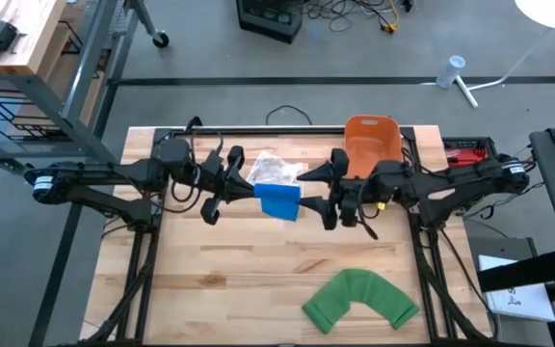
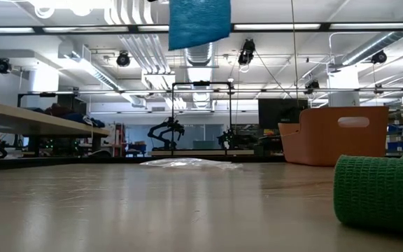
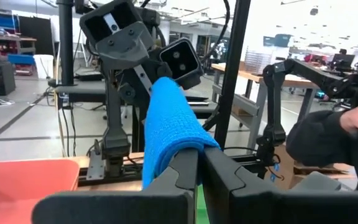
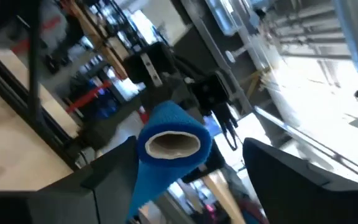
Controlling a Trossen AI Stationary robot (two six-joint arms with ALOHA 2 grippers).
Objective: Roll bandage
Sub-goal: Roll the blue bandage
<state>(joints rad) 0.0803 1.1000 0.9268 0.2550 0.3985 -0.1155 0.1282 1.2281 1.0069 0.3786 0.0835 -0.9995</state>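
A blue bandage (image 1: 279, 200) is held in the air over the middle of the table, partly rolled, with a loose tail (image 2: 199, 21) hanging down. My left gripper (image 1: 249, 189) is shut on it from the table's left. My right gripper (image 1: 314, 193) faces it from the right, open. Its fingers stand on either side of the roll's hollow end (image 4: 171, 143). A green bandage (image 1: 359, 299) lies curved on the table near the front right. My left gripper pinches the blue bandage's left end (image 3: 188, 148) between its two fingers. The fingers come level from the table's left and lie along the roll. The roll sticks out level toward my right gripper, clear of the table, and a loose layer (image 3: 153, 163) hangs slack beside the fingers. My right gripper has one finger (image 4: 114, 168) close beside the roll's end; I cannot tell whether it touches.
An orange bin (image 1: 369, 145) stands at the far edge, right of centre. A clear plastic bag (image 1: 276, 169) lies on the table behind the grippers. Bare wood stretches across the near half of the table, left of the green bandage (image 2: 380, 192).
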